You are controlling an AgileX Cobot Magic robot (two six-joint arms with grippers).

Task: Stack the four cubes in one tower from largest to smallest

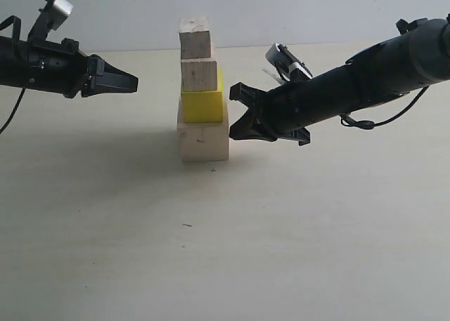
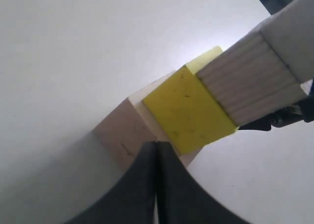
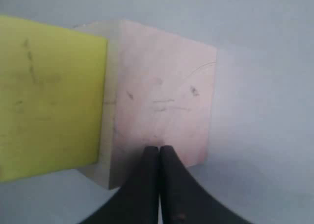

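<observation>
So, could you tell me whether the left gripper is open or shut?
Shut: the left gripper has its fingers pressed together, no gap, holding nothing.

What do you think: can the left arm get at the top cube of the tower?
Probably yes. The left pincer hangs shut beside the tower, below the top cube, with nothing between them; it would need to rise and open.

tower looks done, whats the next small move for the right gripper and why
Probably ease the right gripper straight back from the large wood cube: the tower is complete, and the shut tips sit close beside its base, where a nudge could topple it.
</observation>
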